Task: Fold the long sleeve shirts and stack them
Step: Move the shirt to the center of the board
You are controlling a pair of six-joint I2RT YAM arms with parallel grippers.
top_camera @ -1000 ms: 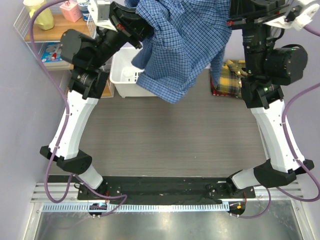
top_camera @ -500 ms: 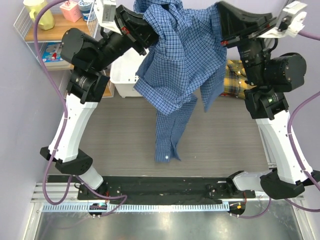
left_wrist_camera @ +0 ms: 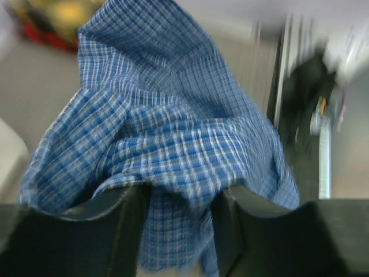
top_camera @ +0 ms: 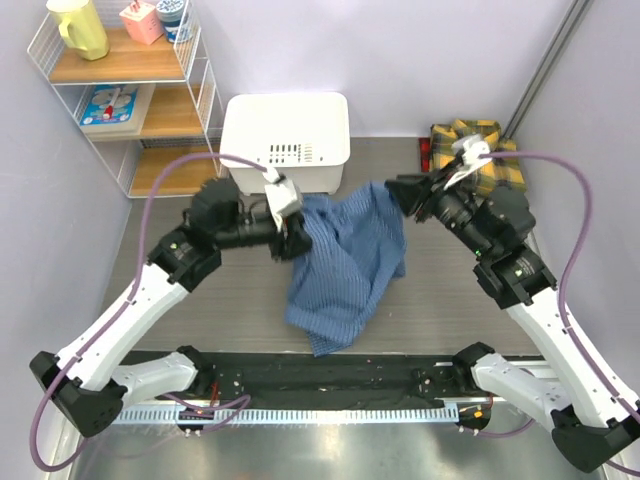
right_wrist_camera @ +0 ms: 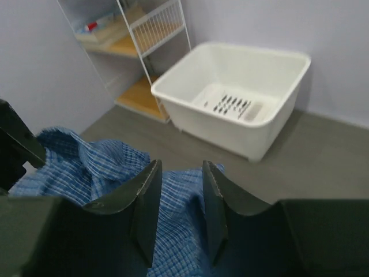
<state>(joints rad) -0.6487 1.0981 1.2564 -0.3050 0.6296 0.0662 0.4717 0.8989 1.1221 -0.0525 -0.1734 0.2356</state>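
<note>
Blue shirt [top_camera: 345, 260], hoisted high a second ago, now lies lowered and rumpled on the table [top_camera: 230, 300]; left gripper [top_camera: 298, 240] and right gripper [top_camera: 393, 192] each release an upper edge, fingers opening; folding can likely begin.

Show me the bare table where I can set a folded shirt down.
Widest bare patch: near right, between the blue shirt and the right arm. Another lies near left, bordered by the left arm and the shirt's hem. A narrow strip runs between the white bin and the plaid shirt. The middle is crowded; the far right corner is taken.
</note>
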